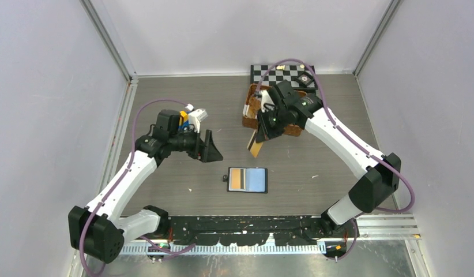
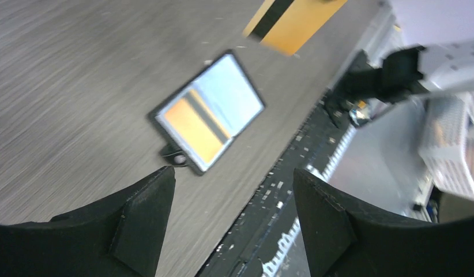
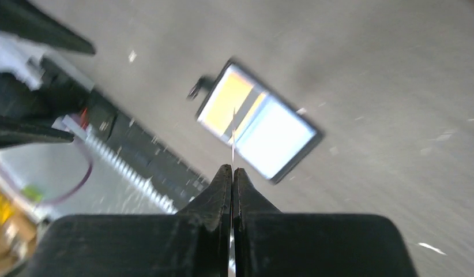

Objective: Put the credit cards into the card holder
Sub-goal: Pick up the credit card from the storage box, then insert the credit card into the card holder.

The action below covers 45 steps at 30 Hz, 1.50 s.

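The card holder (image 1: 247, 180) lies open and flat on the table, with an orange card (image 1: 237, 179) in its left sleeve and a pale bluish sleeve on the right. My right gripper (image 1: 259, 134) is shut on a tan-orange credit card (image 1: 256, 146) with a dark stripe, held above the table up and right of the holder. The right wrist view shows this card (image 3: 232, 135) edge-on between the closed fingers (image 3: 232, 169), over the holder (image 3: 258, 124). My left gripper (image 1: 212, 149) hangs open and empty to the holder's upper left. In its own view the gripper (image 2: 232, 179) is near the holder (image 2: 209, 118).
A brown wicker basket (image 1: 253, 113) sits at the back right, partly under my right arm, with pale card edges (image 1: 245, 109) showing in it. A checkerboard (image 1: 275, 73) lies behind it. The black front rail (image 1: 246, 222) runs along the near table edge.
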### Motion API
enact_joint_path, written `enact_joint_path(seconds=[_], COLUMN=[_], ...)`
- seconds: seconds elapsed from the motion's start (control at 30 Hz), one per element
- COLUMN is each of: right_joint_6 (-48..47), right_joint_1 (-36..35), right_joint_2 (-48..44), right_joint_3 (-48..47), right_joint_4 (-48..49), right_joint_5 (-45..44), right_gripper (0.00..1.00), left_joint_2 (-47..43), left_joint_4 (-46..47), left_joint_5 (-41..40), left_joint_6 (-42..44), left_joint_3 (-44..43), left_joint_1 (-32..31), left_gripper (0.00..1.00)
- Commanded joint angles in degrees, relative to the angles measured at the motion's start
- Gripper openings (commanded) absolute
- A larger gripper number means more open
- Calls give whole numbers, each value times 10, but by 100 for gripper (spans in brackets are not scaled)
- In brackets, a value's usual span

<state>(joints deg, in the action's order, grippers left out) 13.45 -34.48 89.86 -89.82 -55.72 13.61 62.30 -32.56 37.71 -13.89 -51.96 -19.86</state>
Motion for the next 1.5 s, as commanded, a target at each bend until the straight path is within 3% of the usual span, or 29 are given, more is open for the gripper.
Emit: enact_joint_path(seconds=[0.0,0.23,0.4,1.0,1.2,1.27,1.37,1.47], right_joint_6=[-15,-2,-27,-87,-99,-99,-96,-47], right_joint_1=[-1,-12,-26,-49,-49,-49,-45,-27], right_joint_2=[-53,-83,-83,-46,-43,-46,-58,-76], right_joint_3=[80,115,108,79,78,78,82,105], right_joint_4=[53,77,62,6,-6,-6,-4,24], right_joint_5=[254,432,499,498,480,465,433,366], right_gripper=[1,0,1,0,1,8,32,53], left_joint_2=[18,10,10,31,41,42,36,24], left_joint_4=[31,81,135,220,248,257,257,235], left_joint_5=[154,248,289,322,326,312,278,189], left_joint_6=[36,3,-42,-125,-160,-184,-203,-206], left_joint_3=[-37,-14,-2,30,36,41,54,75], left_joint_1=[-43,-85,-98,-120,-130,-131,-133,-132], left_gripper=[76,77,59,41,13,1,0,0])
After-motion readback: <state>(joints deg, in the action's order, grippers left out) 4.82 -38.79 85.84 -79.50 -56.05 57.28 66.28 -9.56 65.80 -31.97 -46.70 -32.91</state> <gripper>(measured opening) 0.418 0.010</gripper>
